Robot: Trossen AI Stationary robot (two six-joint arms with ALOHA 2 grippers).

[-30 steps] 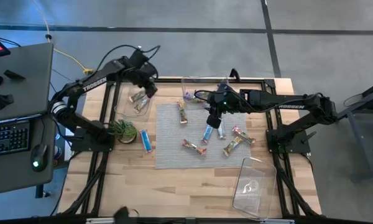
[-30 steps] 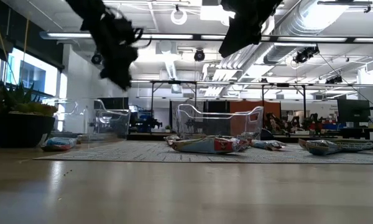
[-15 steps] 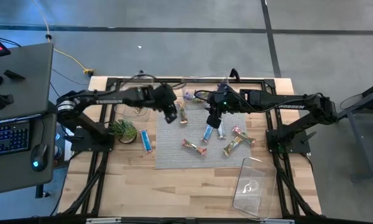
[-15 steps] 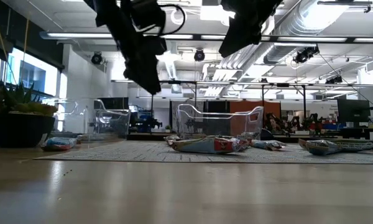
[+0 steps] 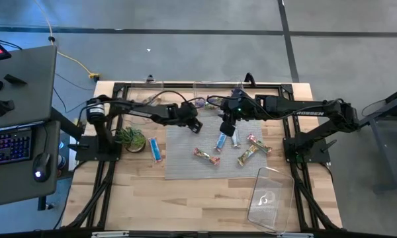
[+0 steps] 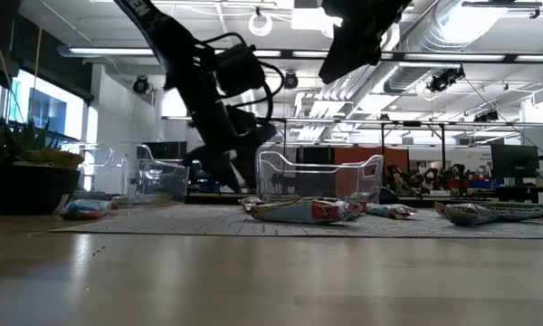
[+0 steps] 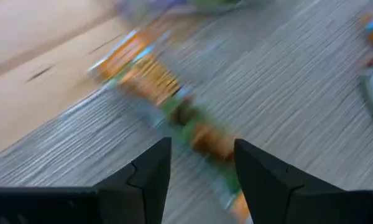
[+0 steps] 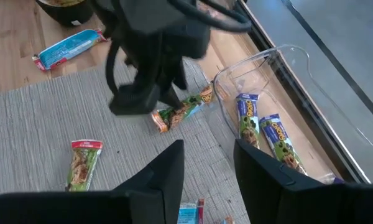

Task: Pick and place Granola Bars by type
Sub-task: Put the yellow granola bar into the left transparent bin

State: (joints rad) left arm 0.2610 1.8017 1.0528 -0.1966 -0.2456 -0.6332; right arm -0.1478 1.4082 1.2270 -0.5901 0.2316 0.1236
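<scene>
Over the grey woven mat [image 5: 185, 149] we saw the left gripper [image 7: 202, 163] low, fingers apart, straddling a green-and-orange wrapped granola bar [image 8: 183, 109] that lay flat near the mat's far edge. We saw the right gripper [image 8: 208, 163] hovering above the mat's middle, fingers parted and holding nothing. Beside it, a clear plastic bin [image 8: 280, 59] held two blue-and-green wrapped bars [image 8: 261, 127]; a red-topped bar [image 8: 84, 163] lay on the mat, a blue bar [image 5: 155, 149] on the wood.
</scene>
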